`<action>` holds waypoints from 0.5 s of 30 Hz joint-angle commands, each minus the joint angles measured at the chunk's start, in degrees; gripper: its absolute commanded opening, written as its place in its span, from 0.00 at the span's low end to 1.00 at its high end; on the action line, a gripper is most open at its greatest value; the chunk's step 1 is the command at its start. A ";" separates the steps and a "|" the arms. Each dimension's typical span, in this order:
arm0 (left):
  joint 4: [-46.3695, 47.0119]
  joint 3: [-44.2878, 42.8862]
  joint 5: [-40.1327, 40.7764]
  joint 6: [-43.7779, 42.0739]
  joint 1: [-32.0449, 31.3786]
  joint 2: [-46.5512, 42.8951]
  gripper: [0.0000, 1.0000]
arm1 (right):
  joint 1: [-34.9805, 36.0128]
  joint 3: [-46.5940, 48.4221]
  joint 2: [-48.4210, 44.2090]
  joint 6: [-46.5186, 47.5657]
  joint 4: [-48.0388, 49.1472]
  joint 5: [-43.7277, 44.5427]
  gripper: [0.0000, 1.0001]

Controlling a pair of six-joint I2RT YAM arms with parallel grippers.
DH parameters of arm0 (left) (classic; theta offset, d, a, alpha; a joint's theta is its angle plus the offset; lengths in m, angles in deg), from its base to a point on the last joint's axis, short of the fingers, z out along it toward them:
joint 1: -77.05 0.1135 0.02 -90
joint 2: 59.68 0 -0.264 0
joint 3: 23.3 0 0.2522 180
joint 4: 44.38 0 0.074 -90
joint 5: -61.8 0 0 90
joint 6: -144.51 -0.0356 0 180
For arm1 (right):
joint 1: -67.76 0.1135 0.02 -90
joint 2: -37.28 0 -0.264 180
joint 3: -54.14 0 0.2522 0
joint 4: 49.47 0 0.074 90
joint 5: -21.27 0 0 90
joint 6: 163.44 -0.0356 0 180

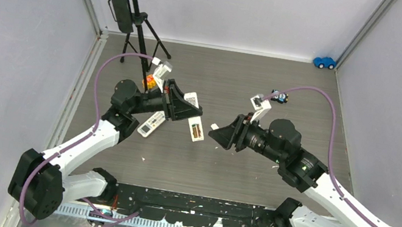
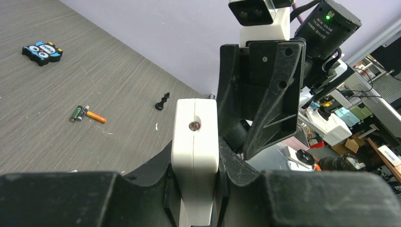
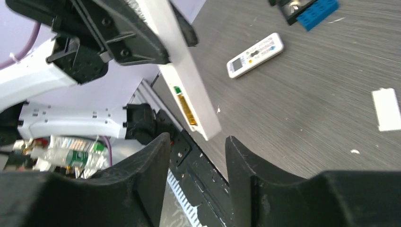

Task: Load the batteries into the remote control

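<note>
Closest in: left pincer (image 2: 195,172) clamped on the remote control (image 2: 195,127), a smooth white plastic slab held edge-on, lifted off the bench (image 1: 207,170). Down its open back, two slim batteries (image 3: 184,105) seated in the slot (green tip, gold body). Facing it, right pincer (image 3: 195,156) spread apart, holding nothing, matte-black fingers (image 3: 142,165) just short of the slab's end. Further out on the grey wood-grain bench: loose batteries (image 2: 87,114) lying together, dark green-black and orange cylinders. Near those, a small black knob-like piece (image 2: 162,101). Beyond, a second white remote (image 3: 255,48) lying flat, and a thin white rectangular cover (image 3: 387,109) well apart.
</note>
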 commanded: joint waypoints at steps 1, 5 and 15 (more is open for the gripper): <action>3.82 0.35 -1.23 -2.29 0.14 -0.47 0.00 | 0.02 3.49 3.41 3.11 5.54 -11.15 0.47; 3.71 0.35 -0.59 -1.65 0.16 -0.08 0.00 | 0.30 3.88 6.36 1.61 8.30 -12.26 0.33; -1.72 -1.33 3.56 1.35 0.20 1.33 0.00 | 2.61 5.59 9.95 1.65 7.25 -5.85 0.21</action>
